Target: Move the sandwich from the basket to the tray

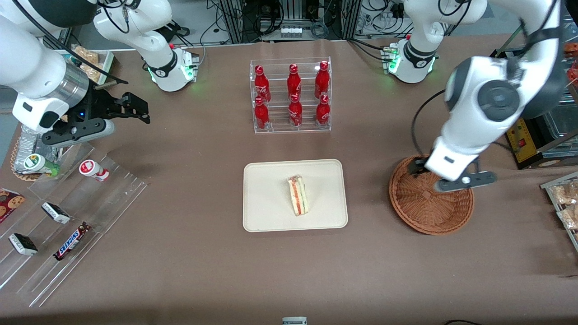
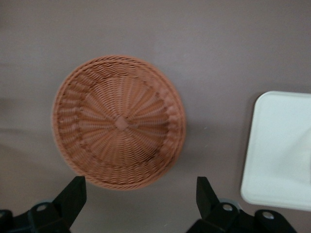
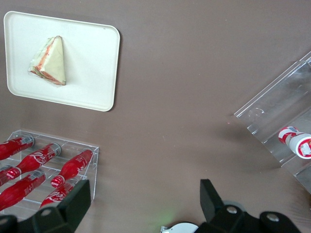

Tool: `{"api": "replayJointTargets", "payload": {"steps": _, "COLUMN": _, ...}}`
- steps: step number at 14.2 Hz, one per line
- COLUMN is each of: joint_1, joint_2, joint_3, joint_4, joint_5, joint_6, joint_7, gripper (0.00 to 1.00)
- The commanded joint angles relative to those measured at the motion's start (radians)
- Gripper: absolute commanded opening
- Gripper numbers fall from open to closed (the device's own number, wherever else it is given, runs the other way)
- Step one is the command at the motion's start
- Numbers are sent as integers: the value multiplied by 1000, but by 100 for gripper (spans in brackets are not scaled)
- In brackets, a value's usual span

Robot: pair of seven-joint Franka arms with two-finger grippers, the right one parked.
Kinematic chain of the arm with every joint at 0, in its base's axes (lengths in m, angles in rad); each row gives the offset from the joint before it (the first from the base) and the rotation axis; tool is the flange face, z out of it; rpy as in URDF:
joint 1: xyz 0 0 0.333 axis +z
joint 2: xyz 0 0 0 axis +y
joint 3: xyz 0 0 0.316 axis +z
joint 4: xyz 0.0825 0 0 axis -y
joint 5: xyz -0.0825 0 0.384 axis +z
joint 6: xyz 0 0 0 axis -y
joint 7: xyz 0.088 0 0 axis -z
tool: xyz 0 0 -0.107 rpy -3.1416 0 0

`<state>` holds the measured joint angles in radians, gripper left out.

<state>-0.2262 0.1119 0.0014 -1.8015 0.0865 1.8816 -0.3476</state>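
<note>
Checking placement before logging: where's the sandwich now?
The sandwich lies on the tray, nearer the front camera than the bottle rack; the open hand hovers above the basket.

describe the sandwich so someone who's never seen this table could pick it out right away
Find the flat cream-beige rectangular tray mid-table, nearer the front camera than the clear rack of red bottles. On it lies the small triangular white-bread sandwich, wrapped in clear film, red-orange and green filling striping its edge. The open hand hovers over the empty wicker basket.

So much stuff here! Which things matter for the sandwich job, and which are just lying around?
Job: sandwich, on the tray; empty basket; open gripper above the basket.

Lying about: cola bottles, Snickers bar, small yogurt bottle.
</note>
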Motion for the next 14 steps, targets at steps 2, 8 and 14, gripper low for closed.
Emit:
{"api": "replayJointTargets", "payload": {"steps": 2, "joint_1": 102, "joint_2": -113, "joint_3": -14, "joint_4": -18, "joint_5": -43, "joint_6": -100, "joint_7": 174, "gripper": 100}}
{"api": "replayJointTargets", "payload": {"steps": 8, "joint_1": 208, "joint_2": -144, "joint_3": -21, "joint_4": 131, "joint_5": -99, "joint_6": -291, "joint_7": 378, "gripper": 100}}
{"api": "replayJointTargets", "payload": {"steps": 14, "joint_1": 215, "joint_2": -141, "joint_3": -20, "joint_4": 128, "joint_5": -102, "joint_6": -279, "joint_7": 378, "gripper": 100}}
